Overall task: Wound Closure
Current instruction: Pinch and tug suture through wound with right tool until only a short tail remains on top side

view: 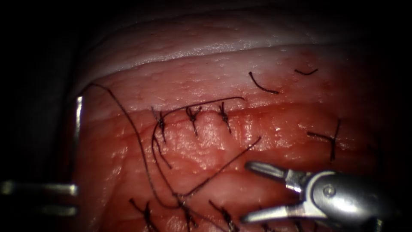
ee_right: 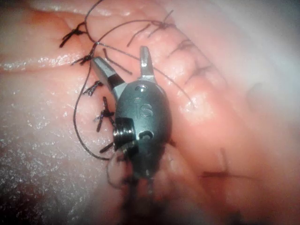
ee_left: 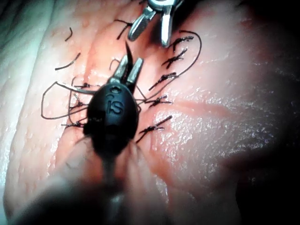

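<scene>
My right tool (view: 246, 192) hovers low over the tissue (view: 279, 129) at the lower right, jaws open and holding nothing. It shows again from close (ee_right: 120, 55), spread over a row of knotted stitches (ee_right: 101, 115). My left tool (ee_left: 131, 60) sits at the far left, well away from the right tool (ee_left: 149, 40). Its jaws are nearly together, with the needle sticking out between them. The closed cut carries knotted stitches (view: 193, 116). A long loose thread (view: 141, 154) loops from the upper left down past them, and one end (view: 240, 152) runs toward the right tool.
A second row of stitches (view: 186, 215) lies along the bottom edge. Short cut ends of thread (view: 262, 86) and a crossed pair (view: 330, 139) lie on the tissue at the right. The metal bars (view: 78, 116) (view: 38, 189) at the tissue's left edge are my left tool's jaws and the needle.
</scene>
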